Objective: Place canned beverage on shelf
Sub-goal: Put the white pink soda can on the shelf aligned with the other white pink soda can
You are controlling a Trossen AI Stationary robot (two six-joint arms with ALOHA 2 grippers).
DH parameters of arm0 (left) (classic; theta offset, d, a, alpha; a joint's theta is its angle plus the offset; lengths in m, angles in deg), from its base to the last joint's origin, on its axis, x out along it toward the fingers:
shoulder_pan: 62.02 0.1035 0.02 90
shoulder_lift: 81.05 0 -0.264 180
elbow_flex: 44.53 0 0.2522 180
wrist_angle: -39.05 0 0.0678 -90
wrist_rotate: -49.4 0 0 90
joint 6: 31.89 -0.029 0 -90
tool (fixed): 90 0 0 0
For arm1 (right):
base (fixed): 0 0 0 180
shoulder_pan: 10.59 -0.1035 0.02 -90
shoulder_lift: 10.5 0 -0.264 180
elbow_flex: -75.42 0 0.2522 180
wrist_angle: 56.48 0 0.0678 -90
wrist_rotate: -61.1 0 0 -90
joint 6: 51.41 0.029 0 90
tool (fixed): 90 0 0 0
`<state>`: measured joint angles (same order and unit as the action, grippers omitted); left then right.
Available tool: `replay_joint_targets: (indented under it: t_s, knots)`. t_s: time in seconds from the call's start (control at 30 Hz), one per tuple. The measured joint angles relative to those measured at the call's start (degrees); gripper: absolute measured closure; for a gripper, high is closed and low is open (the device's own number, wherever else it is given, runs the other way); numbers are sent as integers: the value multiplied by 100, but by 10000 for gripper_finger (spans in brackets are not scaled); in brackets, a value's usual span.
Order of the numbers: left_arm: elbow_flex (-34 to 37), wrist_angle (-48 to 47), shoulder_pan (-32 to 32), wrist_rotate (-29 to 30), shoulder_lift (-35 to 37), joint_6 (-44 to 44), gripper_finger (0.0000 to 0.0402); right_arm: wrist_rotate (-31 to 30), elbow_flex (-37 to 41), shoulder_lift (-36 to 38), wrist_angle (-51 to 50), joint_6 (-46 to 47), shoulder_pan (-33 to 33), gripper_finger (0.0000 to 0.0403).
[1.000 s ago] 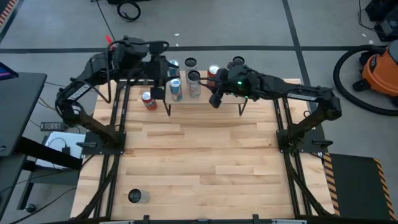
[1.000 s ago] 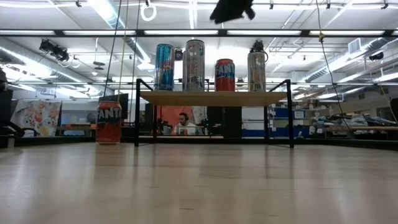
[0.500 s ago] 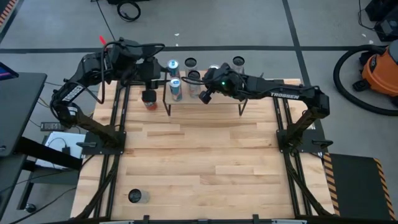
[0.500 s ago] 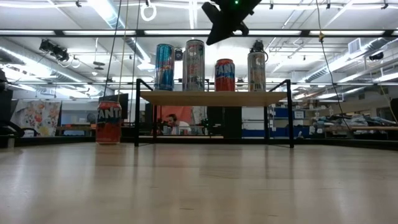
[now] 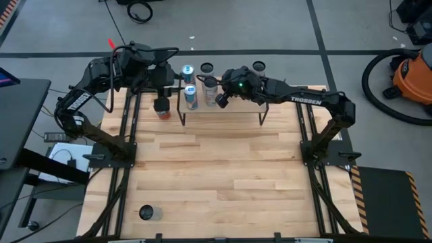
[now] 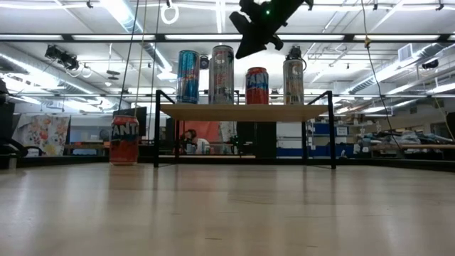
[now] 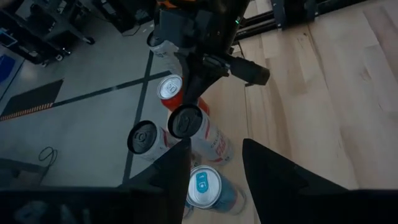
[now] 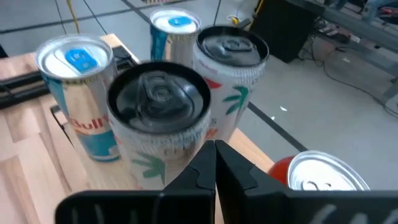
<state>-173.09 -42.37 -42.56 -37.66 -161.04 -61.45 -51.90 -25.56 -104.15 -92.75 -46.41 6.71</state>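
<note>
Right pincer (image 5: 221, 100), fingers shut and empty, hovers over the shelf (image 6: 245, 112). Left pincer (image 5: 162, 103) sits half-open above the upright Fanta can (image 6: 124, 140), off the shelf's left end.

Orange vacuum (image 5: 413, 73) is sitting on the floor, well off to the right of the right pincer (image 5: 219, 100). Its black hose (image 5: 373, 91) is looping beside it, on the pincer's side. Cable coil (image 5: 140, 11) is lying on the floor, beyond the pincer and to its left. Dark desk (image 5: 20, 121) and white box (image 5: 67, 156) are standing far off to its left. Low view: a person (image 6: 190, 140) is showing in the room behind, well below the pincer.
</note>
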Motion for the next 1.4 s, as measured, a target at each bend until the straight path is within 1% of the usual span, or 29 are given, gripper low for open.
replay_joint_targets:
  t_s: [0.13,0.77,0.9,1.4]
  knots:
    - [2,2,0,1,0,-2,246,315,-2,1,1,148,52,395]
    - [2,7,0,2,-2,-15,246,593,-1,1,21,302,132,395]
    - [1,7,0,2,-2,-15,246,782,-1,1,120,302,162,395]
    - [2,7,-2,4,-2,-78,246,806,-1,1,151,302,190,395]
